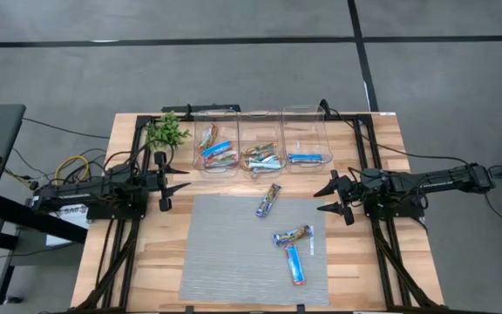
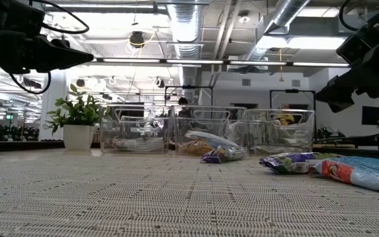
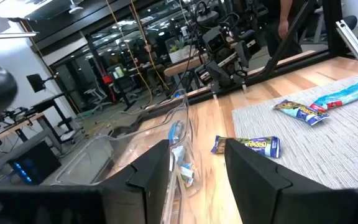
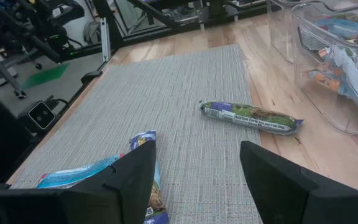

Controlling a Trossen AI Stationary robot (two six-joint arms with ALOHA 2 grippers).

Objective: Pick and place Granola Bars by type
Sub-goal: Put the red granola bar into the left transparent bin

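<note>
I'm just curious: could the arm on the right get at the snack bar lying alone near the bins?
Probably yes. The right gripper is open and empty, and the lone bar lies flat at the mat's edge with nothing between them.

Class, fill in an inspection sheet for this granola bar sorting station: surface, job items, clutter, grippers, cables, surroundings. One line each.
Surface: wooden table with a grey woven mat in the middle.
Job's things: three granola bars loose: one at the mat's far edge, two touching, and, on its right part. Others lie in three clear bins beyond the mat.
Clutter: small green plant left of the bins.
Grippers: left gripper open, empty, left of the mat; right gripper open, empty, right of the mat.
Cables: yellow and dark cables off the table's left edge; one dark cable across the floor.
Surroundings: grey floor with dark lines; workshop room behind, a person partly visible.
</note>
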